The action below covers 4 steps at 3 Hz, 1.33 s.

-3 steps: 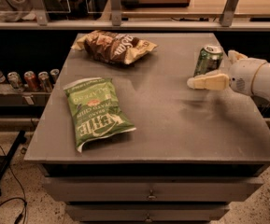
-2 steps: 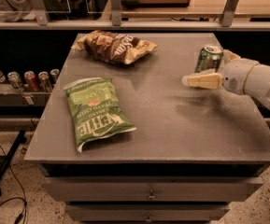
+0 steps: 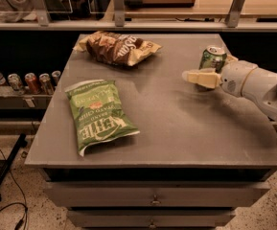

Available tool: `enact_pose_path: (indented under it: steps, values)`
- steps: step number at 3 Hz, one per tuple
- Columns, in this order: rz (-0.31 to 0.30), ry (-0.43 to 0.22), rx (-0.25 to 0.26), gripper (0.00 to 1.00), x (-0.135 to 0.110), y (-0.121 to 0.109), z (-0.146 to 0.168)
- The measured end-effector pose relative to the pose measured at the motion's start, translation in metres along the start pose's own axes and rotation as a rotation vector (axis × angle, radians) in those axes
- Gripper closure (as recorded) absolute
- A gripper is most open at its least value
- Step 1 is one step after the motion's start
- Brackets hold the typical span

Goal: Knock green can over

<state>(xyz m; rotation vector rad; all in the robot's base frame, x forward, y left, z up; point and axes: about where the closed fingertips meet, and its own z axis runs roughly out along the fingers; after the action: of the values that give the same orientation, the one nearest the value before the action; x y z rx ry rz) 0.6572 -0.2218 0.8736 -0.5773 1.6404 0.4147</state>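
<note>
The gripper [image 3: 201, 76], at the right of the table [image 3: 176, 128], hides the lower half of the green can [image 3: 213, 55]; the arm [image 3: 267, 87] runs off the right edge; labels on the small cans [image 3: 35, 82] at left are unreadable

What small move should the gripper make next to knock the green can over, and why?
Probably closing the fingers around the green can, to grip it. The can stands upright on the table, and the gripper's fingers are on either side of it, so little travel should grip it.
</note>
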Motion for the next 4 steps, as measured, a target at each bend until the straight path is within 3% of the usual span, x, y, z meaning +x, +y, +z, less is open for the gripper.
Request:
enact_pose_path:
  steps: [3,4]
  values:
    - [-0.005,-0.031,-0.011,0.88,-0.005,-0.004,-0.001]
    - [-0.052,-0.039,-0.01,1.0,-0.02,-0.011,-0.005]
